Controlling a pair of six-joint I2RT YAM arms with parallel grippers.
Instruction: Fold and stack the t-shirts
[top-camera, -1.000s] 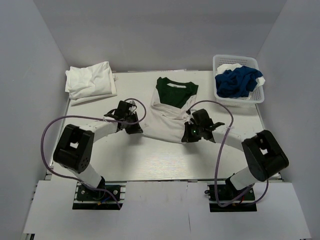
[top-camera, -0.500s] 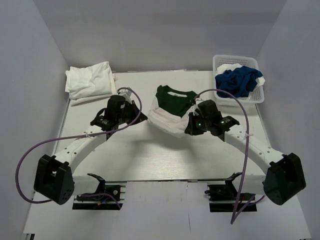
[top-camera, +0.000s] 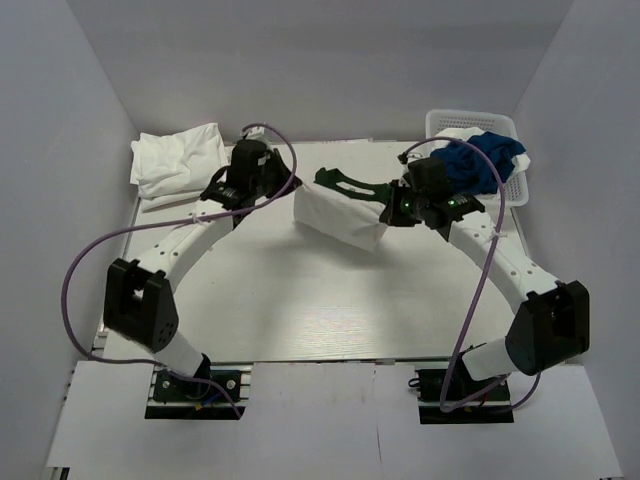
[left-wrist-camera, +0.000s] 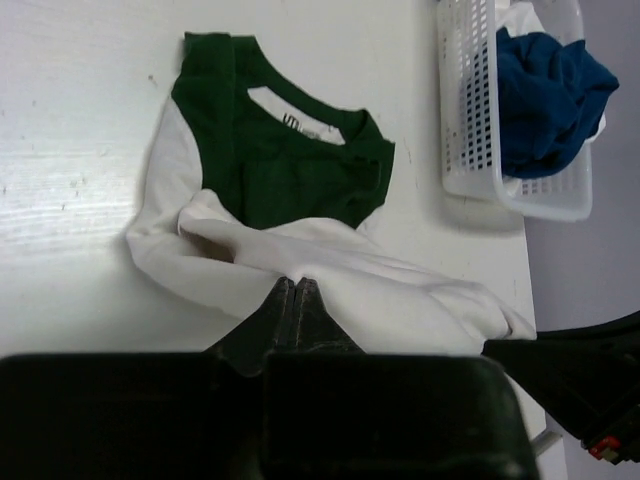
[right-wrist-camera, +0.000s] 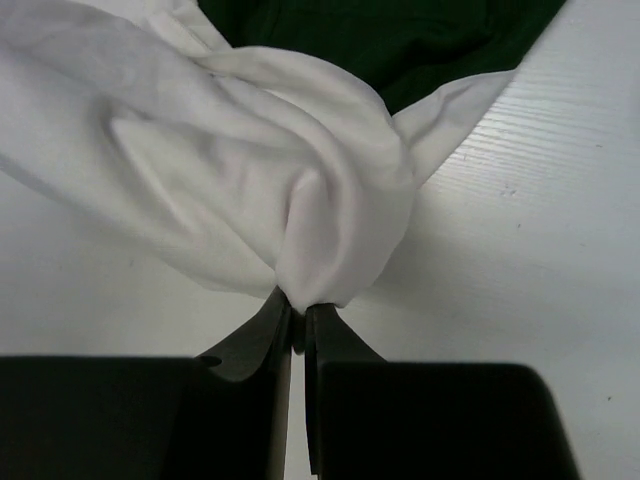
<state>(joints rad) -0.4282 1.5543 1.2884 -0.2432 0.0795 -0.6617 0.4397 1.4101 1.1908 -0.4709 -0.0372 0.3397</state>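
White tabletop (top-camera: 300, 300), closed in by pale grey walls (top-camera: 320, 60). Toward its far middle is the green and white t-shirt (top-camera: 340, 212). Its green collar part lies flat on the table, and its white part is bunched and stretched between the two arms. On one side the left gripper (left-wrist-camera: 297, 290) has its fingers pinched tight on a white edge. On the other side the right gripper (right-wrist-camera: 298, 315) is clamped on a gathered white fold. A pile of folded white t-shirts (top-camera: 180, 165) sits at the far left corner. At the far right a white mesh basket (top-camera: 512, 190) holds a crumpled royal blue t-shirt (top-camera: 480, 165) over some white cloth.
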